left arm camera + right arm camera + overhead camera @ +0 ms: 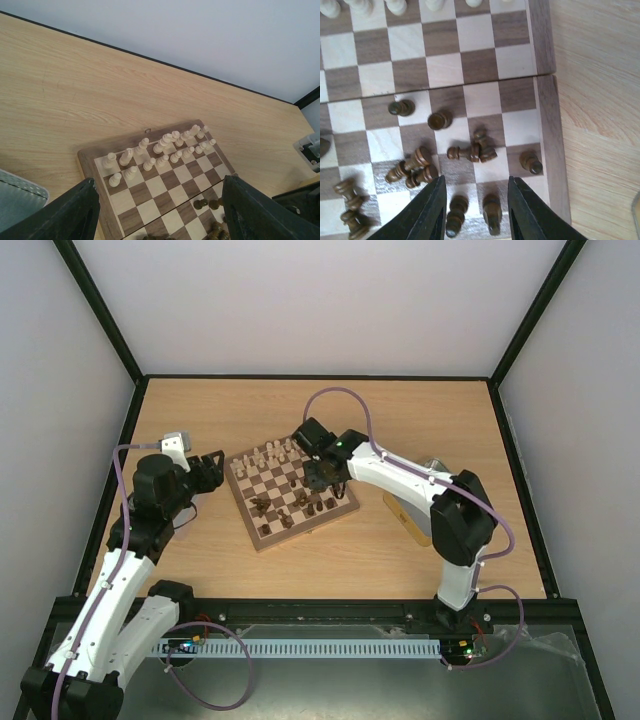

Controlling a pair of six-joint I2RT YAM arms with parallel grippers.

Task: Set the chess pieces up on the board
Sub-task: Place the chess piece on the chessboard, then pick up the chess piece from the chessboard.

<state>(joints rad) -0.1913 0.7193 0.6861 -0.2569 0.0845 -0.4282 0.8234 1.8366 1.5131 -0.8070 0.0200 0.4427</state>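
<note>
The board [262,532] lies at mid-table, turned slightly. Cream chess pieces [268,455] stand in two rows along its far edge, and they show again in the left wrist view [165,149]. Dark chess pieces [300,504] are scattered on the near half, several toppled [470,152]. My right gripper [318,478] hovers over the board's right side. It is open [476,200], with two dark pieces [491,214] on the squares below the gap and neither gripped. My left gripper [205,472] is off the board's left side, open [160,212] and empty.
A silver tray corner [17,200] shows at the lower left of the left wrist view. A tan box [408,518] sits on the table beside the right arm. A black frame rims the table.
</note>
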